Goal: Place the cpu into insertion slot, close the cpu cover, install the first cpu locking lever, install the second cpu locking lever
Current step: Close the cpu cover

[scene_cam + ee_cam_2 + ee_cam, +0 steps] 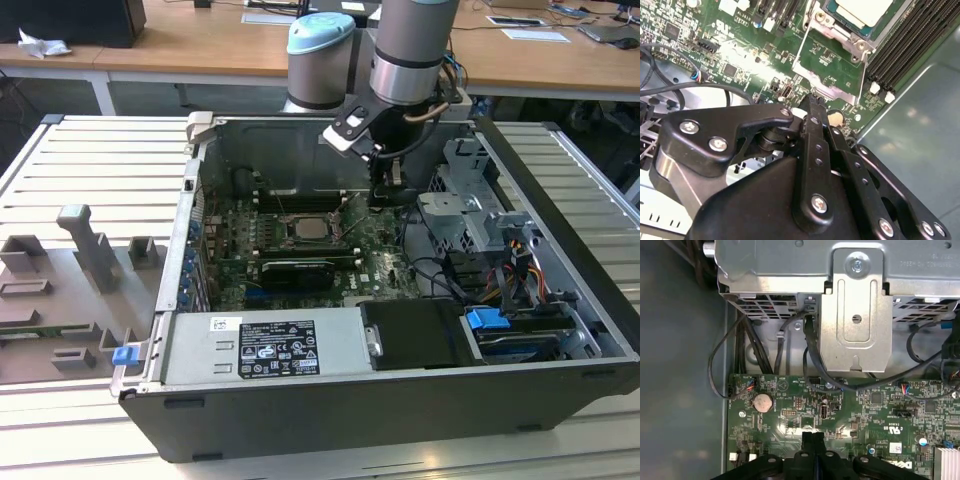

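The gripper hangs inside the open computer case, fingers pressed together and holding nothing. The cpu lies flat in the insertion slot, pale face up. The cpu cover is swung open and sits between the fingertips and the cpu, its free edge nearest the tips. In the exterior view, the slot lies toward that view's left of the gripper. The power supply label carries print.

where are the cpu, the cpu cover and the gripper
the pale beige-silver square cpu (860,9): second wrist view, on its flat face
the silvery metal frame cpu cover (832,86): second wrist view, on its frame edge
the black gripper (813,437): first wrist view, between its fingertips
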Robot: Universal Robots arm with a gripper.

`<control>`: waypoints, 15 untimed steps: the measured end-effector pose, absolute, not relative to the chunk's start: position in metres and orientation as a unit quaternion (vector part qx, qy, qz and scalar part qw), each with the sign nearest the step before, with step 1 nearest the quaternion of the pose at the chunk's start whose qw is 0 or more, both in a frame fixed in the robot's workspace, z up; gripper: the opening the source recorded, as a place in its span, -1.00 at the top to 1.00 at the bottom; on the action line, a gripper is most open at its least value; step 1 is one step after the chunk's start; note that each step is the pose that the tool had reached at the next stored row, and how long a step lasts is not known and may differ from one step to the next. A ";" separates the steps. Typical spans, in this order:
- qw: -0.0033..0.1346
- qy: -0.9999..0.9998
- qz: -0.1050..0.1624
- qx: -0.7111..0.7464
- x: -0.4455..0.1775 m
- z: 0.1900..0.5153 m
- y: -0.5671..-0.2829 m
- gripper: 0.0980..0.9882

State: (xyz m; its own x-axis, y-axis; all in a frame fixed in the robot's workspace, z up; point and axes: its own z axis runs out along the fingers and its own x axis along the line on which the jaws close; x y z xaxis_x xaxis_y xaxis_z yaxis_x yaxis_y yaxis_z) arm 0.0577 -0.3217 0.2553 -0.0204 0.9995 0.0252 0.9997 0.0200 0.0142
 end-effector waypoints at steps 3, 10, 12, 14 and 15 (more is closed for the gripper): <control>0.004 -0.714 -0.014 -0.700 0.054 0.255 -0.322 0.98; 0.004 -0.714 -0.014 -0.700 0.031 0.255 -0.322 0.98; 0.004 -0.714 -0.014 -0.700 0.026 0.254 -0.322 0.98; 0.004 -0.714 -0.014 -0.700 0.022 0.251 -0.322 0.98; 0.004 -0.714 -0.014 -0.700 0.020 0.250 -0.322 0.98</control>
State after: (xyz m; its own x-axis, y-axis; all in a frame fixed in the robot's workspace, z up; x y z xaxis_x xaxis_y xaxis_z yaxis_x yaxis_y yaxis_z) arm 0.0203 -0.3217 0.2500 -0.0206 0.9995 0.0254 0.9997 0.0202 0.0141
